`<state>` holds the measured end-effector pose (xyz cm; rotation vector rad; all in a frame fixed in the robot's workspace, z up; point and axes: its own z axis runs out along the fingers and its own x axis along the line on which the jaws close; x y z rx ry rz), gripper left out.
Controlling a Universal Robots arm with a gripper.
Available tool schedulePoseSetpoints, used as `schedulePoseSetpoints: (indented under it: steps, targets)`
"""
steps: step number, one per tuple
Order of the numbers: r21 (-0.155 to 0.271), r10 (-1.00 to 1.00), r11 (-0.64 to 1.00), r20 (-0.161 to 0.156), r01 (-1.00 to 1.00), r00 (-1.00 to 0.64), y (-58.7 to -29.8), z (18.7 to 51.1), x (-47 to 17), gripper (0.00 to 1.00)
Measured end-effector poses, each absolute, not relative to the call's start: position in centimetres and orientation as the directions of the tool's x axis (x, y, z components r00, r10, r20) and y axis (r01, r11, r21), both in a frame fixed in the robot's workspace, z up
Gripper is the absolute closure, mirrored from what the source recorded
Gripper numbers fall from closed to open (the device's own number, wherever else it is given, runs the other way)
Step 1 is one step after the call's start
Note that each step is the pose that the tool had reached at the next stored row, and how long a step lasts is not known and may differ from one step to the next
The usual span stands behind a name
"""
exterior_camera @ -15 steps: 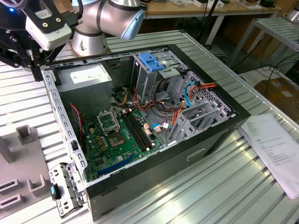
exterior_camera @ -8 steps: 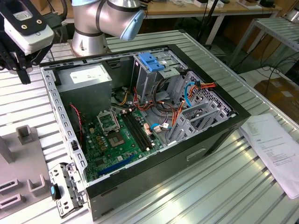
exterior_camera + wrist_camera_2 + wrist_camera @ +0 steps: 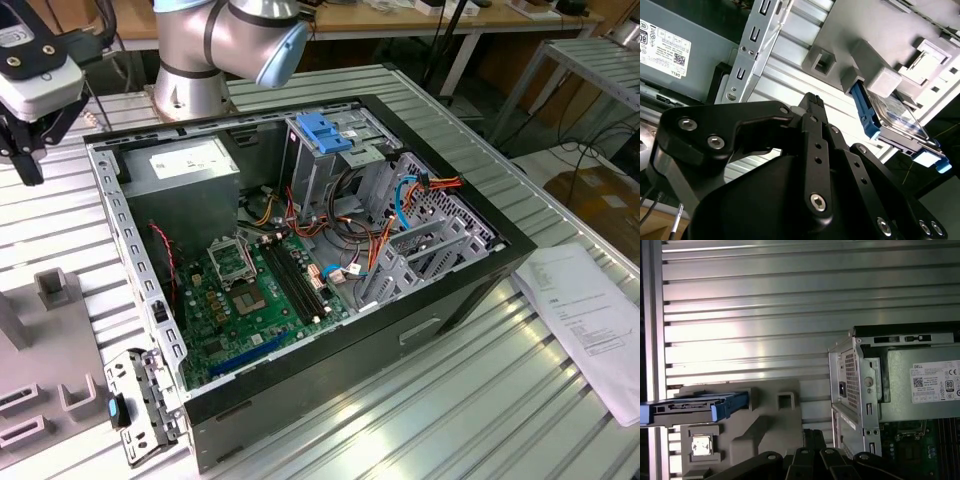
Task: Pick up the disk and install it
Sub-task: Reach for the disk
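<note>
The disk (image 3: 896, 119) is a flat silver drive with blue side rails, standing on edge in a slot of a grey fixture (image 3: 875, 35). In the first wrist view the disk (image 3: 690, 407) is seen edge-on, its blue rail end toward the fixture's middle. My gripper (image 3: 812, 99) hangs above the slotted table beside the computer case, a short way from the disk and not touching it. Its black fingers meet at the tip with nothing between them. In the exterior view the gripper (image 3: 28, 160) is at the far upper left, outside the case.
An open computer case (image 3: 300, 250) fills the table's middle, with a grey power-supply box (image 3: 190, 165), a green motherboard (image 3: 260, 290) and a metal drive cage with a blue latch (image 3: 325, 130). A grey fixture (image 3: 50, 350) lies on the exterior view's left. A paper sheet (image 3: 590, 320) lies at its right.
</note>
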<state>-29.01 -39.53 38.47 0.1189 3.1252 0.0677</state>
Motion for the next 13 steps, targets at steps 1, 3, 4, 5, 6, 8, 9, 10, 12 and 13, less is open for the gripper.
schedulePoseSetpoints:
  steps: [1, 3, 4, 5, 6, 8, 9, 10, 12, 13]
  targets:
    - [0.044, 0.076, 0.996, -0.012, 0.076, -0.997, -39.5, 38.5, -29.2, 0.89]
    - [0.044, 0.076, 0.996, -0.011, 0.076, -0.997, -39.5, 38.5, -29.5, 0.89]
    - [0.044, 0.076, 0.996, -0.011, 0.076, -0.997, -39.5, 38.4, -29.6, 0.89]
    - [0.044, 0.076, 0.996, -0.011, 0.076, -0.997, -39.5, 38.4, -29.7, 0.89]
    - [0.044, 0.076, 0.996, -0.011, 0.076, -0.997, -39.5, 38.4, -29.9, 0.89]
    - [0.044, 0.076, 0.996, -0.011, 0.076, -0.997, -39.5, 38.4, -30.2, 0.89]
    - [0.044, 0.076, 0.996, -0.011, 0.076, -0.997, -39.5, 38.4, -30.4, 0.89]
    - [0.044, 0.076, 0.996, -0.011, 0.076, -0.997, -39.5, 38.4, -30.5, 0.89]
    - [0.044, 0.076, 0.996, -0.011, 0.076, -0.997, -39.5, 38.4, -30.8, 0.89]
    - [0.044, 0.076, 0.996, -0.011, 0.076, -0.997, -39.5, 38.4, -30.9, 0.89]
